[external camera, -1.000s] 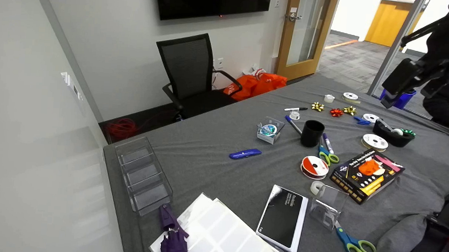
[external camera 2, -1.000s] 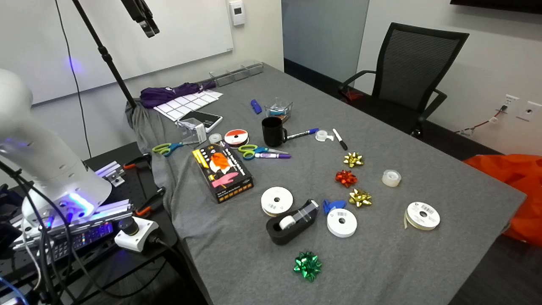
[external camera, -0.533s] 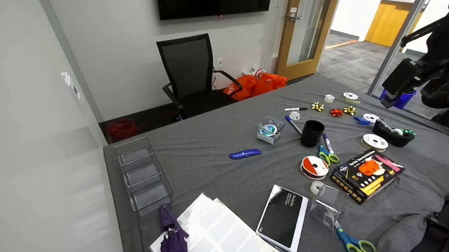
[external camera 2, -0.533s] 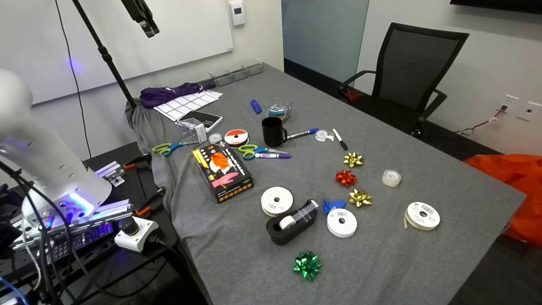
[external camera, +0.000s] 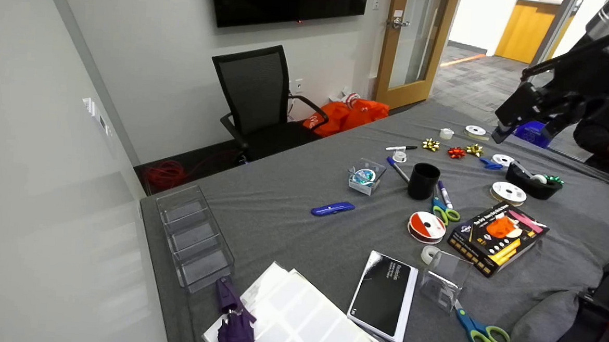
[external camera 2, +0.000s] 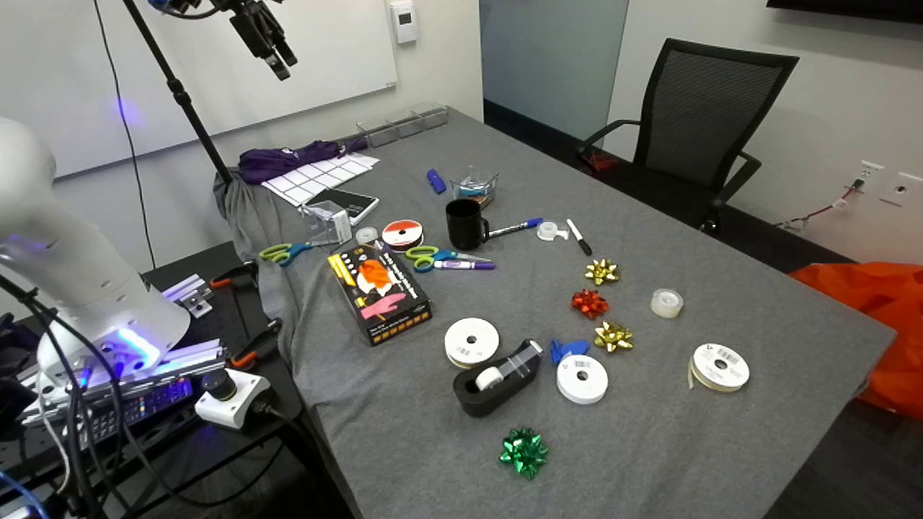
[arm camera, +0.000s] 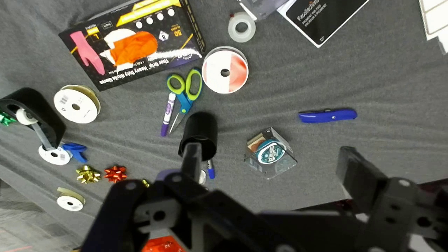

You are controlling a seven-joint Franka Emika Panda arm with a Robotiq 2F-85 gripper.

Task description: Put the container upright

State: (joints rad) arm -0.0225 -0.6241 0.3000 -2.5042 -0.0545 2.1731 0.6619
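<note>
I see a small dark cup-like container, the black mug, in every view now. My gripper (arm camera: 271, 151) is open and empty in the wrist view, its two fingers wide apart. In both exterior views the gripper (external camera: 524, 134) (external camera 2: 284, 66) hangs high above the table, apart from everything on it. A clear plastic box (external camera: 446, 280) stands beside the black ink-pad box; it also shows in an exterior view (external camera 2: 326, 223) and is cut off at the top of the wrist view.
A black mug (external camera: 423, 181), a clear box (external camera: 366, 177) with a teal roll and a blue cutter (external camera: 332, 209) stand mid-table. A glove box (external camera: 498, 238), scissors (external camera: 483, 334), a tape dispenser (external camera 2: 497, 376), ribbon spools (external camera 2: 471, 342) and a divided clear tray (external camera: 195, 238) lie around.
The gripper has moved, leftward in one exterior view and right and down in the other, in the last half second. A person's hand shows at the right edge behind the arm. Table objects have not moved.
</note>
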